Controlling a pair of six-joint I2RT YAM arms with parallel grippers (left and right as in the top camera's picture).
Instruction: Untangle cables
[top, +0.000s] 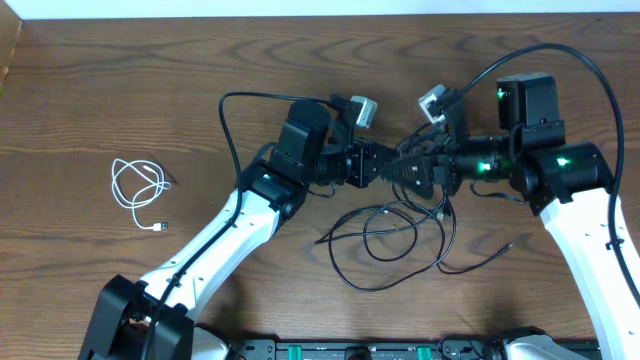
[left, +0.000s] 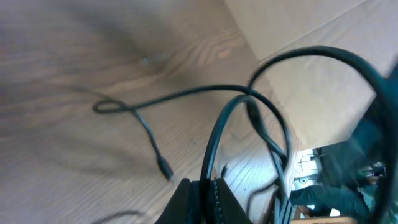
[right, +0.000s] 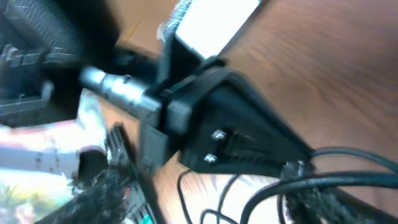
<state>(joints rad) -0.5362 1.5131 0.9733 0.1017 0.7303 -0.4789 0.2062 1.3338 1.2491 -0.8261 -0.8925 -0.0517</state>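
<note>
- Overhead: left gripper and right gripper sit tip to tip over the middle of the table, nearly touching.
- Overhead: the black cables lie in a loose tangle of overlapping loops just on the near side of both sets of fingertips. Strands rise out of it toward the tips. Can't make out from this view which finger holds what.
- Overhead only: the white cable is coiled on its own, well apart from both grippers, out past the left arm's elbow side. It touches no black strand. Neither wrist view shows it.
- Left wrist: the left fingers are pressed together, and one black cable comes up from between them and arcs away. So it's pinched there.
- Left wrist only: beyond the fingers, a second black run lies flat on the wood and ends in a small plug that nothing is touching.
- Right wrist: badly blurred. It looks straight at the left gripper's black housing, close in front.
- Right wrist: two dark shapes at the bottom edge look like the right fingers standing apart. Black strands pass near the right-hand one, with no clear clamp.
</note>
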